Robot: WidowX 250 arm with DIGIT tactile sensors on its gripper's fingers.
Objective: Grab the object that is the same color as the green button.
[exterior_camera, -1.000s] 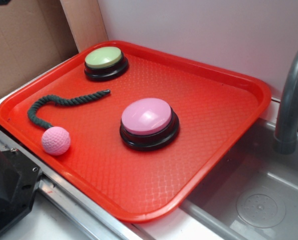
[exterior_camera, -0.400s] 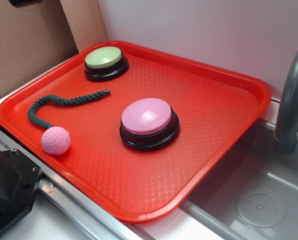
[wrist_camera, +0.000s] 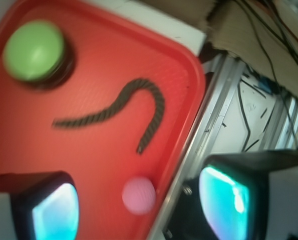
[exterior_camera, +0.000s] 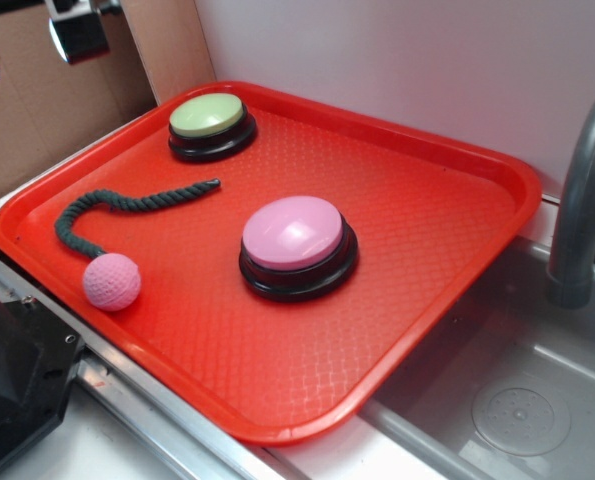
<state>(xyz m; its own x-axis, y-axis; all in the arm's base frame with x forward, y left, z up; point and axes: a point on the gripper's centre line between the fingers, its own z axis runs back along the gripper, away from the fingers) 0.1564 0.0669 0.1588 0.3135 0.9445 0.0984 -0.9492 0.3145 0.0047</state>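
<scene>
Change: a second ago the exterior view's top-left corner held only cardboard [exterior_camera: 37,110]; now the claw [exterior_camera: 32,45] has come into it as metallic parts, high above the tray's [exterior_camera: 457,200] far-left corner. Everything on the tray lies where it did.

Claw: open — in the wrist view the two fingers [wrist_camera: 48,207] stand well apart at the bottom of the frame, with nothing between them but tray and pink ball. It touches nothing.

Rope: the dark green rope [exterior_camera: 127,205] lies limp on the tray, hooked at one end, below the claw and ahead of its fingers; in the wrist view [wrist_camera: 123,107] it sits above the gap between them.

Green button: the green button [exterior_camera: 208,118] stands at the tray's far corner, apart from the rope's straight end; in the wrist view [wrist_camera: 33,50] it is blurred, ahead of the claw and off to the left.

Pink ball: the pink ball [exterior_camera: 111,281] rests just beside the rope's hooked end; seen from the wrist [wrist_camera: 138,195] it lies between the fingers, nearer the tray edge.

Exterior view only: the pink button [exterior_camera: 295,235] near the tray's middle, a grey faucet [exterior_camera: 582,200] and a sink [exterior_camera: 517,400].

Wrist view only: cables [wrist_camera: 264,45] beyond the tray — all soft with blur.
</scene>
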